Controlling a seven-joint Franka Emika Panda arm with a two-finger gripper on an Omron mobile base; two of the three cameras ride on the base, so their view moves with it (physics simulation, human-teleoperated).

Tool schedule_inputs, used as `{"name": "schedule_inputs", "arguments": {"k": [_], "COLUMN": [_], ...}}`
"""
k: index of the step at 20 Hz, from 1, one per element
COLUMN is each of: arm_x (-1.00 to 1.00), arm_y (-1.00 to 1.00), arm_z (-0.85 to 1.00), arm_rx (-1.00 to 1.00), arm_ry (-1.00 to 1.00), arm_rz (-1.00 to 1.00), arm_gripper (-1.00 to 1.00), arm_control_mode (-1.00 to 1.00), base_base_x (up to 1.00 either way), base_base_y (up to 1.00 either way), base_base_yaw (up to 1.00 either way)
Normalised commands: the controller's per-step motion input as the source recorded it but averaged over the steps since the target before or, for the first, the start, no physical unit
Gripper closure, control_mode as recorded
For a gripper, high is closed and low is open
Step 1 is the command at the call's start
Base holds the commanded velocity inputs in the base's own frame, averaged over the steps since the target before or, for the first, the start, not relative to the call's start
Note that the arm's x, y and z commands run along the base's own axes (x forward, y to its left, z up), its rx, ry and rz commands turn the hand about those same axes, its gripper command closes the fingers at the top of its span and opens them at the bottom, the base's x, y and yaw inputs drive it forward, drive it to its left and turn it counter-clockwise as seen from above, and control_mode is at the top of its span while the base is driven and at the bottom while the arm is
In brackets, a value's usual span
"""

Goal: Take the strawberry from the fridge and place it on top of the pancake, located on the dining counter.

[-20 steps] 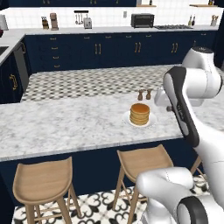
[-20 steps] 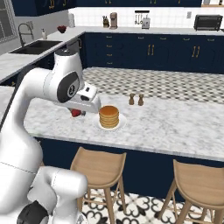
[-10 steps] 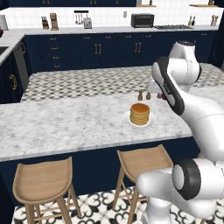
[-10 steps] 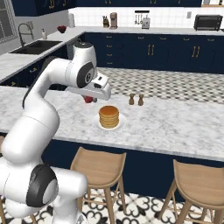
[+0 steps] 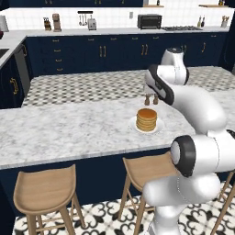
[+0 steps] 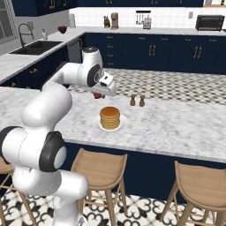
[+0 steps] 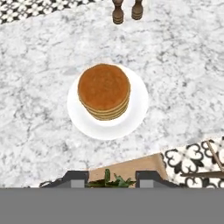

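One long white-grey marble dining surface (image 5: 69,128) on a navy base, the biggest thing here and the place meant for the delivery. Beneath its near edge, three squarish wooden stools (image 5: 43,190), tucked in and clear of the work. Reaching out over the marble, the white jointed robot arm (image 6: 66,84), bent high so the hand looks down on the target. On the marble, a round white plate (image 7: 135,109), catching the small golden-brown stack of flat round pancakes (image 7: 104,89) at its middle. Just beyond the plate, a pair of small brown wooden shakers (image 7: 127,11), standing upright and apart from it. Smaller yet, the dark two-fingered claw (image 7: 111,177), clenched on the tiny red strawberry (image 6: 97,95), green leaves poking up between the tips. Hangs in the air near the plate, above the marble and off to one side of the stack, not over its centre. Judging by that offset, calls for a short shift across before any lowering and release. Risks a roll off the flat top if dropped from this height.
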Motion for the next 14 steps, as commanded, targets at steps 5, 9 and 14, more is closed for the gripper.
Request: {"name": "schedule_inputs", "arguments": {"k": [5,9,14], "arm_x": [1.0,1.0,0.42], "arm_y": [0.0,-0.06,-0.03], "arm_z": [-0.37,-0.34,-0.37], "arm_rx": [-0.01,0.03,0.08], "arm_ry": [-0.01,0.01,0.03], "arm_rz": [-0.06,0.0,0.0], "arm_gripper": [1.0,1.0,1.0], "arm_control_mode": [-1.0,-1.0,-1.0], "base_base_x": [0.0,0.0,0.0], "base_base_y": [0.0,0.0,0.0], "base_base_yaw": [0.0,0.0,0.0]}}
